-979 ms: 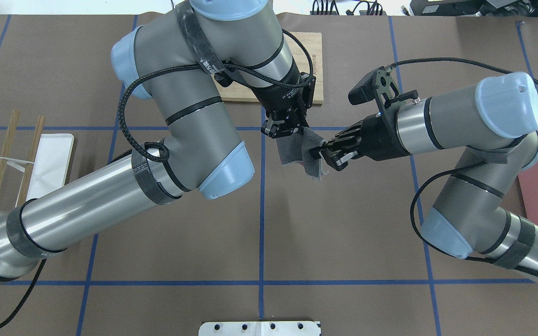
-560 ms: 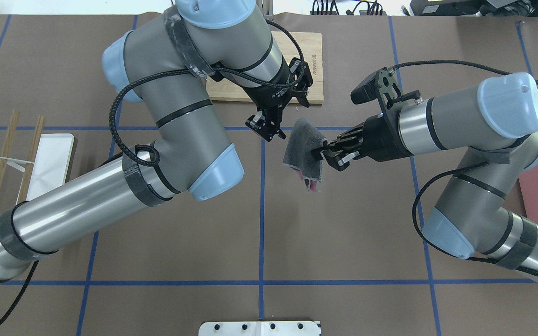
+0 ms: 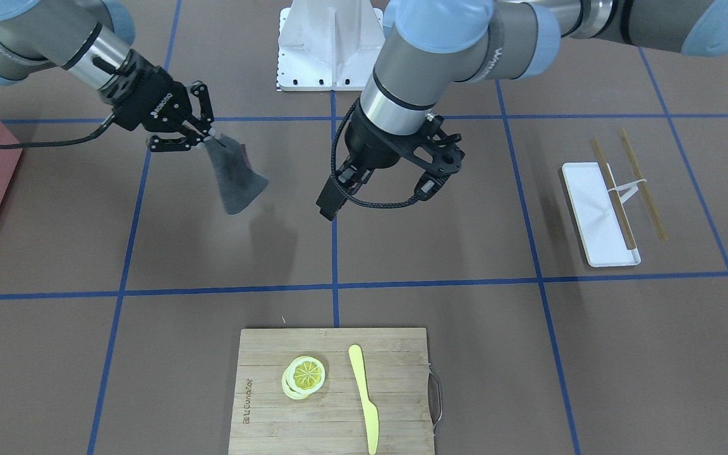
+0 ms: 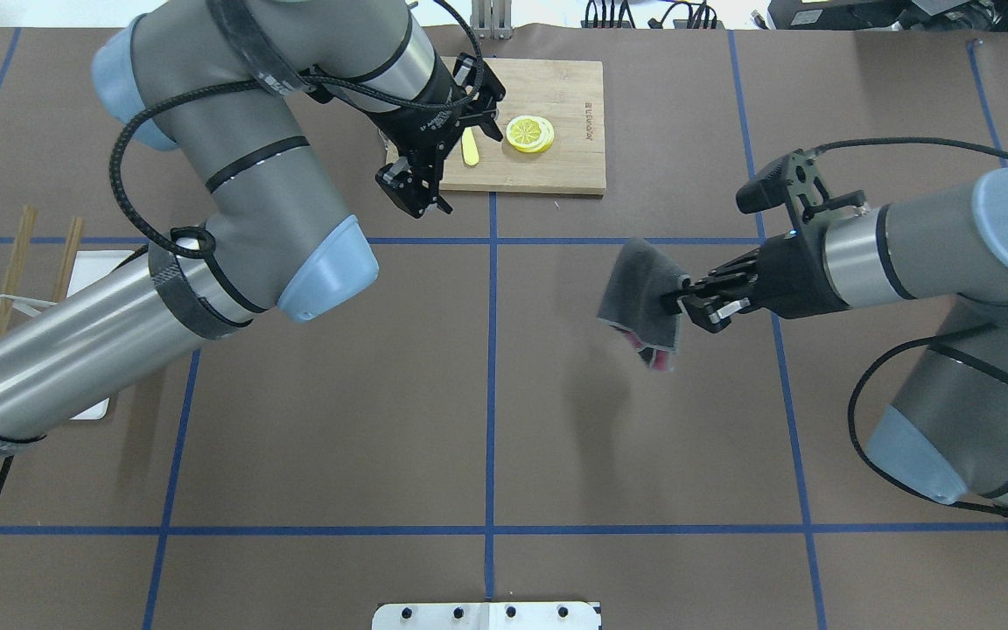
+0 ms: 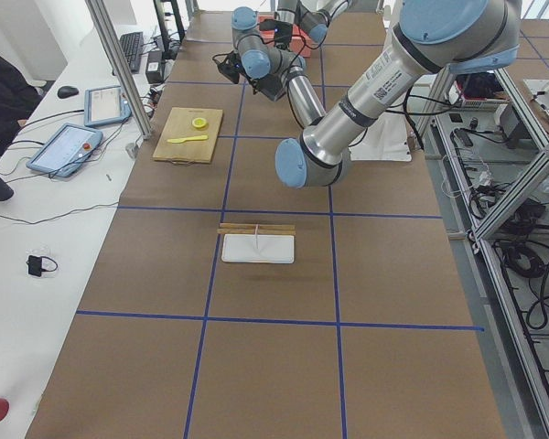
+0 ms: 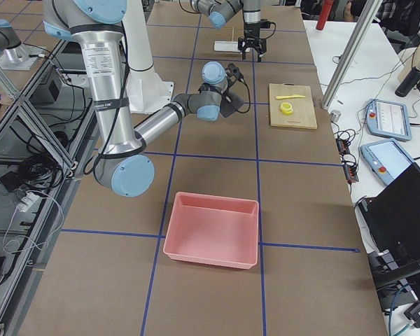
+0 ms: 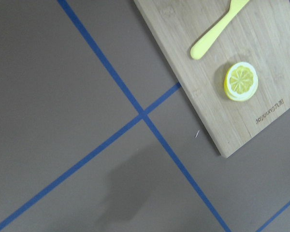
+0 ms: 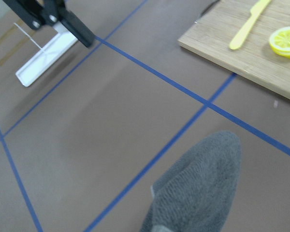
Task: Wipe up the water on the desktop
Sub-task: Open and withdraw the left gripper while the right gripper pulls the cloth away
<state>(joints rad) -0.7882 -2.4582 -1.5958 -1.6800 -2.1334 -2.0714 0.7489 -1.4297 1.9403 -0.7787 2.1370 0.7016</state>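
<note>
The desktop (image 4: 338,420) is a brown surface with a blue tape grid; I see no water on it. My right gripper (image 4: 683,302) is shut on the edge of a grey cloth (image 4: 640,293) and holds it hanging above the desktop, right of centre. The front view shows the same gripper (image 3: 203,136) and the cloth (image 3: 234,177). The cloth also fills the bottom of the right wrist view (image 8: 198,188). My left gripper (image 4: 416,194) is open and empty, above the desktop by the cutting board's left corner, well apart from the cloth. It also shows in the front view (image 3: 443,177).
A bamboo cutting board (image 4: 570,166) at the far centre carries a lemon slice (image 4: 529,134) and a yellow knife (image 3: 364,398). A white tray (image 3: 598,215) with chopsticks lies on my left side. A pink bin (image 6: 210,231) stands at my right end.
My left gripper has let go of the cloth and drawn back left toward the cutting board. My right gripper has carried the cloth to the right.
</note>
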